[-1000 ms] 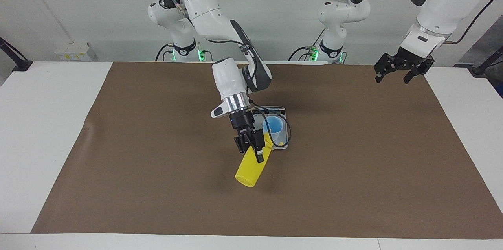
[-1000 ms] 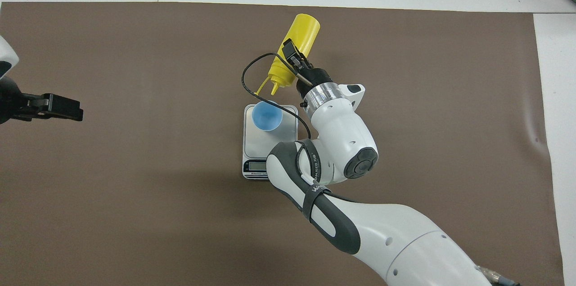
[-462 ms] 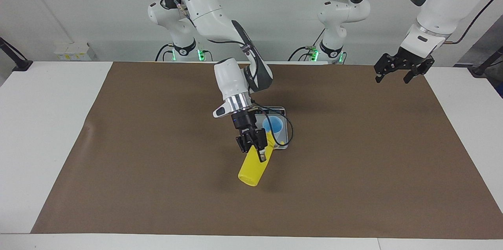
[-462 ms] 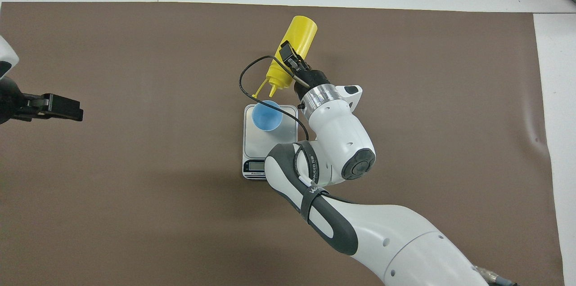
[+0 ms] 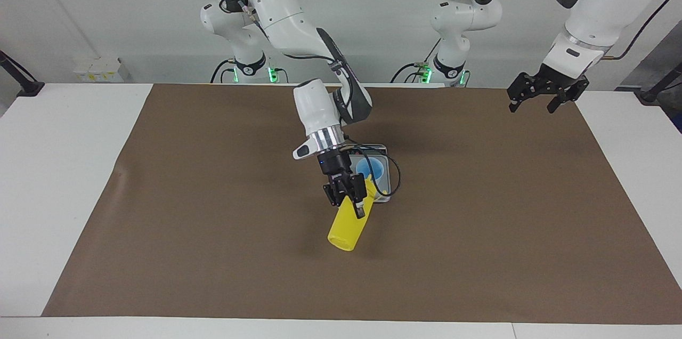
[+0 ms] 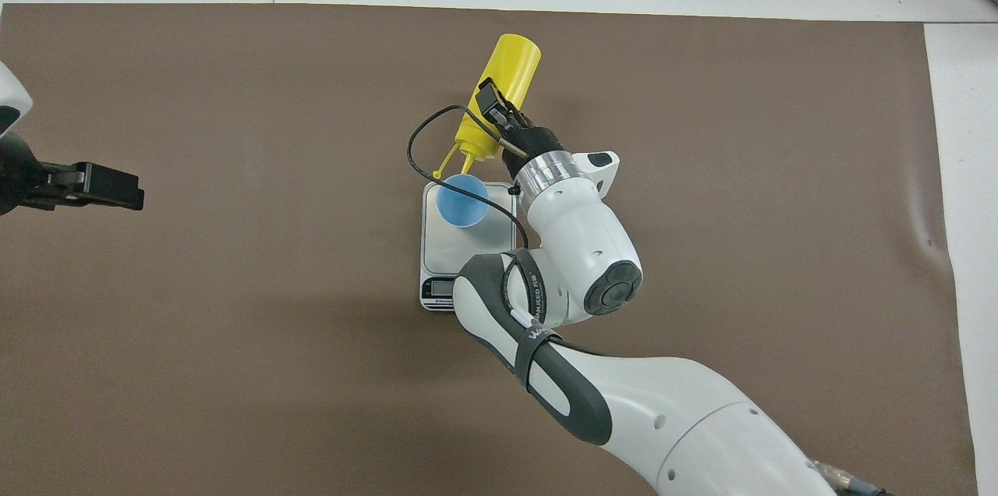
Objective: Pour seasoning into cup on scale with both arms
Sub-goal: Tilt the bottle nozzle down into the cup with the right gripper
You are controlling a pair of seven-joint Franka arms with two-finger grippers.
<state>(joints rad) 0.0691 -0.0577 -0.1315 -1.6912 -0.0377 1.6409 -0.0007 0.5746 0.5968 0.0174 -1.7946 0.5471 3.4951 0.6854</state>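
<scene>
Seasoning (image 5: pixel 346 224), clamped tilted in our closed right gripper (image 5: pixel 349 198), has swung nearer the cup (image 6: pixel 461 200) on the scale (image 6: pixel 468 246); nozzle at the cup's twelve o'clock rim, so pouring looks imminent. Left gripper (image 5: pixel 538 96) waits open, empty.

The cup (image 6: pixel 462 200) is set on the scale (image 6: pixel 468 242), at the end farther from the robots. The seasoning (image 6: pixel 500 96) is held tipped over the scale's edge, nozzle toward the cup. The scale is laid on the table (image 6: pixel 234 363).
</scene>
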